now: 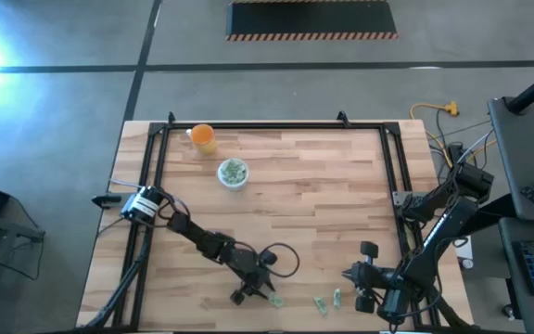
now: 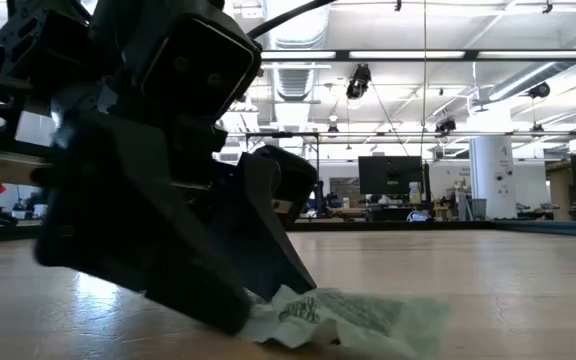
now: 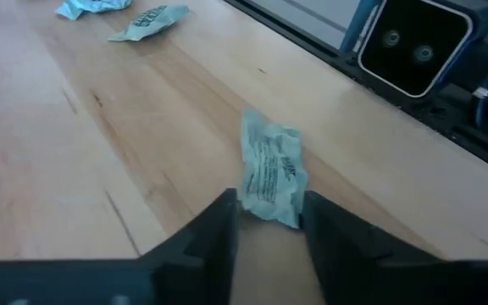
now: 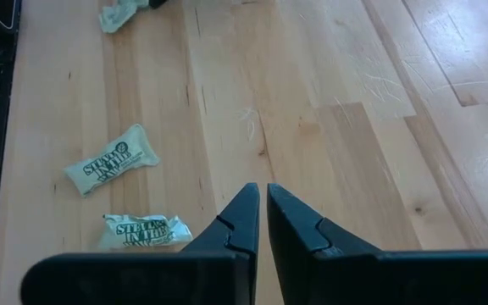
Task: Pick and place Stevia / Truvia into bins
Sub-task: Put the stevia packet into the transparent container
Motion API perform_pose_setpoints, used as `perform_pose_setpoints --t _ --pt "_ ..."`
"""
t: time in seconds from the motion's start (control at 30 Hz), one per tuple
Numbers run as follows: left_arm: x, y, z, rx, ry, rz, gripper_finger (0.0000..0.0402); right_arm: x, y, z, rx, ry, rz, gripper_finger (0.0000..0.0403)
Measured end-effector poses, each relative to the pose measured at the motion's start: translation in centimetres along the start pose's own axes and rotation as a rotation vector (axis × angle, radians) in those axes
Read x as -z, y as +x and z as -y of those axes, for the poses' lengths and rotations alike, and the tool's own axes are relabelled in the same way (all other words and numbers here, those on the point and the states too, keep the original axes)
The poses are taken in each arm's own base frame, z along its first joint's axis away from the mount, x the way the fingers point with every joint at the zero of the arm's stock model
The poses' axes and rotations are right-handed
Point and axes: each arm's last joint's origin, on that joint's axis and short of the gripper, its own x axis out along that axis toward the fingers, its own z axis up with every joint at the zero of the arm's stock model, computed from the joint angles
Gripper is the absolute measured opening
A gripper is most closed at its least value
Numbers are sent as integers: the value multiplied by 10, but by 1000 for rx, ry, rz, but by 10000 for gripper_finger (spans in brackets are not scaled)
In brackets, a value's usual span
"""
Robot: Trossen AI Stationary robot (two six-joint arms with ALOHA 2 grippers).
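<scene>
Crumpled paper sachet, seemingly pinched

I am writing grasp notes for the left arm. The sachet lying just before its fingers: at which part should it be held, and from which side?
Grip the sachet across its short width, at the near end by the left gripper, coming down from above. It lies flat but crumpled on the table, its long axis roughly in line with the open fingers, so they probably straddle its narrow sides without turning.
</scene>
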Motion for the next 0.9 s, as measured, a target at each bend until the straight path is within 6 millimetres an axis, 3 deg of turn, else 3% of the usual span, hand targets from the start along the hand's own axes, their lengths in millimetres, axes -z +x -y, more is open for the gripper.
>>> perform_pose_setpoints --t 0.17,0.3,0.7,0.9 --pt "1 -1 -2 -4 -5 -6 45 0 0 0 0 1 0 18" --pt "1 -1 -3 -2 -6 -8 8 0 0 0 -1 1 1 18" --pt "0 -3 -3 -12 18 -8 2 2 2 2 15 -5 19 18" --pt "-3 -14 -2 -75 27 -33 1 2 2 2 13 -7 20 18"
